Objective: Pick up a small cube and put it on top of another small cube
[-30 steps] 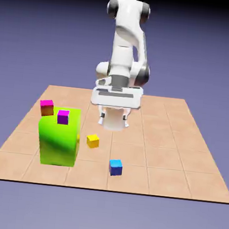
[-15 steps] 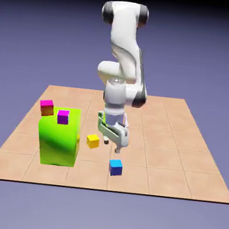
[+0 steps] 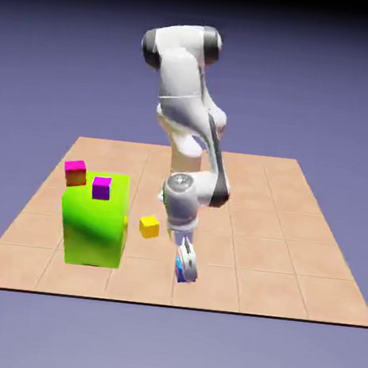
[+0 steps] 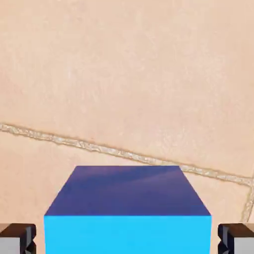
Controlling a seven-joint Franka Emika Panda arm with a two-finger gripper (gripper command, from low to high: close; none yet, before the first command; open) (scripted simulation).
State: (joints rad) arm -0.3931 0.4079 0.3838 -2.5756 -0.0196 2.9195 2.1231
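The small blue cube point(image 4: 127, 208) fills the bottom of the hand view, sitting on the tiled table between my two grey fingertips point(image 4: 17, 238), with a narrow gap on each side. In the exterior view my gripper point(image 3: 185, 269) is down at the table around that blue cube point(image 3: 179, 277), which it mostly hides. The gripper is open and straddles the cube without touching it. The small yellow cube point(image 3: 149, 227) rests on the table to the exterior view's left of the gripper and a bit farther back.
A big lime-green block point(image 3: 95, 222) stands at the exterior view's left, with a purple cube point(image 3: 101, 187) on top. A magenta-topped orange cube point(image 3: 75, 172) shows at the block's far left corner. The tiled table point(image 3: 284, 254) ends just in front of the gripper.
The arm has swung forward and down, from high near its base to the table. The open gripper now surrounds the blue cube. No cube has moved.
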